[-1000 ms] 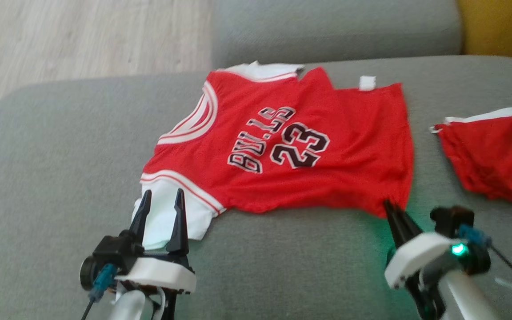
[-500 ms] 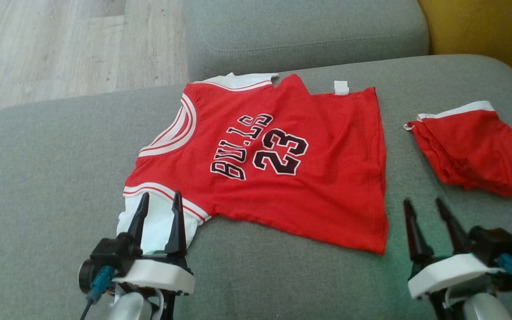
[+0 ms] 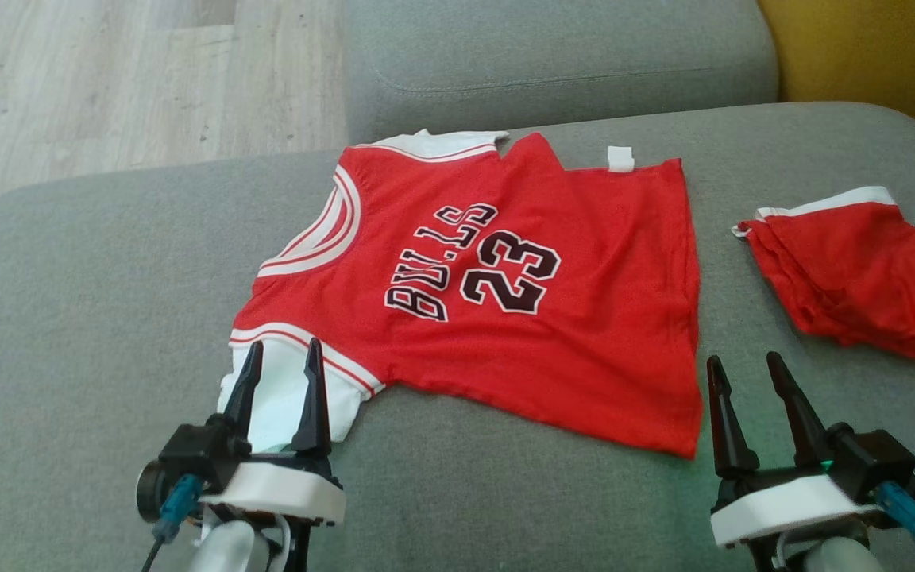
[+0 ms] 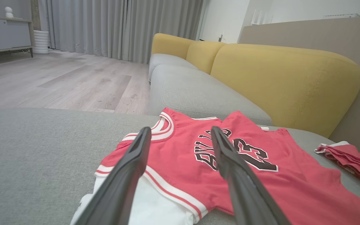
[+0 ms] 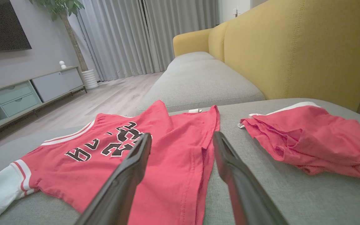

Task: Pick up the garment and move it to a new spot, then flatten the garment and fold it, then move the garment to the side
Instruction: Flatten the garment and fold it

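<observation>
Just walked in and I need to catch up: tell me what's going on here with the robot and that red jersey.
The robot is working on a red jersey, spread number-up and unfolded on the grey sofa cushion. Both tools are open and hold nothing. The left tool points at the jersey's white sleeve; the right tool sits just off its near hem corner. Red shorts lie apart to the right.

Grey sofa (image 3: 92, 318), wood floor (image 3: 108, 79), curtains (image 4: 105, 28)
</observation>
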{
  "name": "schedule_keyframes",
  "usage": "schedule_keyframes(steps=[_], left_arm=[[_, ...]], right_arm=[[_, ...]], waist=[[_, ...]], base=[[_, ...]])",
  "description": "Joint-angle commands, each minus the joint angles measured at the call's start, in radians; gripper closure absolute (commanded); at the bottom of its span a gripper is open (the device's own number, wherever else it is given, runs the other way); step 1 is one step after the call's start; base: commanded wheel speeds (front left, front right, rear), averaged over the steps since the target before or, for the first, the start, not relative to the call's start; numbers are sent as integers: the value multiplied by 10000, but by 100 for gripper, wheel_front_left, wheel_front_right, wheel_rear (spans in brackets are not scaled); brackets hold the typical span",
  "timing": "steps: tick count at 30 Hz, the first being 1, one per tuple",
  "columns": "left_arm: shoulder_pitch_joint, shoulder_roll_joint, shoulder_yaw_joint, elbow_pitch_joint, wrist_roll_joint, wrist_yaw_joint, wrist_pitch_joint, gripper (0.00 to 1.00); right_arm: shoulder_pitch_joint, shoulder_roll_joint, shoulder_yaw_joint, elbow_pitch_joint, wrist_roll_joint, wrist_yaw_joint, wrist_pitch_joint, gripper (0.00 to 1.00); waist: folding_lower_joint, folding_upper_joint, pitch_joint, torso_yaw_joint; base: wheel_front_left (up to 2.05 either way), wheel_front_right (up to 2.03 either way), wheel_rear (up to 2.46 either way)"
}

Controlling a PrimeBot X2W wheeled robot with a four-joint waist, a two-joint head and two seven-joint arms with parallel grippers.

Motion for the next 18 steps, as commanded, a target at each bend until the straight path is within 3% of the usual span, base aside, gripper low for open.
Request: schedule_keyframes(steps=[1,11,18], left_arm=[[-218,37,414,-384,104,-12,-93,0],[42,37,494,-485,173,-57,-93,0],[-49,52,580,28,650,233,-93,0]], right_arm=[[-306,-41,270,-379,117,-7,-132,0],[-232,-39,336,-585,338,-7,-136,0],[-247,-38,357,-611,325,-7,-136,0]], waist=[[0,0,8,90],[0,0,11,359],[0,0,107,366]], base=[[0,0,0],[0,0,0],[0,0,0]])
